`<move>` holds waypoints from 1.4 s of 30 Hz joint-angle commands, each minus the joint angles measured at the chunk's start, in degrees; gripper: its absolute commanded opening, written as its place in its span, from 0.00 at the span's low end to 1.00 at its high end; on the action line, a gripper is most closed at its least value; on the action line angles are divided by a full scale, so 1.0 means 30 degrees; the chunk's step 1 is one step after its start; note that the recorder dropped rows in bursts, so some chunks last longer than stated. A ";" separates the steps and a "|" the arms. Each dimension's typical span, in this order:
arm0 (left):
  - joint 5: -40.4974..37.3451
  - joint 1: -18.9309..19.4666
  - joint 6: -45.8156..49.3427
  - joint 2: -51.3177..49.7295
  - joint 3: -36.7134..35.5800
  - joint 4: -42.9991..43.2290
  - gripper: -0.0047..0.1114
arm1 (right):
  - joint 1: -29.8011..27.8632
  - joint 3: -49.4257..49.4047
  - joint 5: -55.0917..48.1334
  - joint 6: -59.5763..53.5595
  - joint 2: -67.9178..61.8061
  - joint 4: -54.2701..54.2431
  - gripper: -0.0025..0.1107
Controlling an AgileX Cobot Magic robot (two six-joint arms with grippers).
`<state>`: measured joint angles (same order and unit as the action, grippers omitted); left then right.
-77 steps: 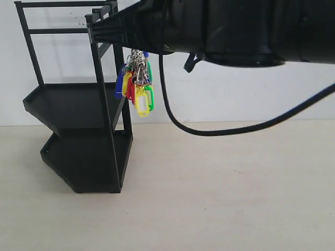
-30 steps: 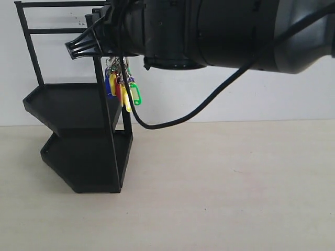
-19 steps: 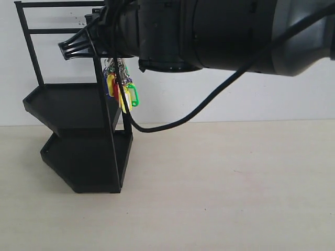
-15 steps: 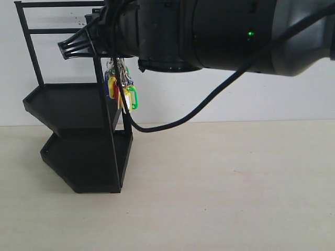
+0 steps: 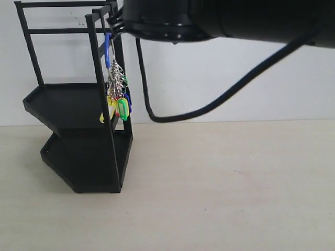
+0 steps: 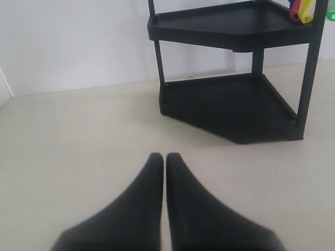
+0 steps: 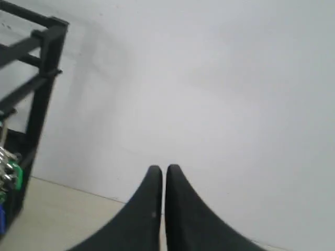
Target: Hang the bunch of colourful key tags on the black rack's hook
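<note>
The colourful key tag bunch (image 5: 117, 102) hangs freely beside the black rack (image 5: 78, 130). Its blue-sleeved loop (image 5: 107, 49) runs up to the rack's upper frame, where the thin hook is too dark to make out. My right arm (image 5: 220, 18) fills the top of the exterior view, its front end just right of the loop. My right gripper (image 7: 165, 168) is shut on nothing and faces the white wall, with the tags (image 7: 8, 175) off to one side. My left gripper (image 6: 165, 157) is shut and empty, low over the table, facing the rack (image 6: 230, 104).
A black cable (image 5: 209, 107) sags from the right arm in front of the wall. The beige table (image 5: 220, 188) spreads to the right of the rack. Behind everything stands a white wall (image 5: 235, 83). A few tags (image 6: 303, 8) peek in at the left wrist view's edge.
The right gripper has let go of the bunch and drawn back up and to the right. The bunch has dropped lower and now hangs by its blue loop from the rack.
</note>
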<state>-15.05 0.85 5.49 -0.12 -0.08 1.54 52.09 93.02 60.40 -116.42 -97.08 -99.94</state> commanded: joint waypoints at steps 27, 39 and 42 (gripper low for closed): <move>0.0142 -0.0023 0.0020 0.0040 0.0026 -0.0066 0.08 | 0.1246 -1.3339 -0.5245 -0.1782 1.4008 -0.0004 0.02; 0.0142 -0.0023 0.0020 0.0040 0.0026 -0.0066 0.08 | 0.1246 -1.3339 -0.0744 -0.0534 1.7081 -0.0004 0.02; 0.0142 -0.0023 0.0020 0.0040 0.0026 -0.0066 0.08 | 0.1246 -1.3339 -0.0571 -0.0341 1.7265 -0.0004 0.02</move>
<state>-15.05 0.85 5.49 -0.12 -0.08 1.54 55.91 53.03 58.01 -118.17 -45.93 -100.34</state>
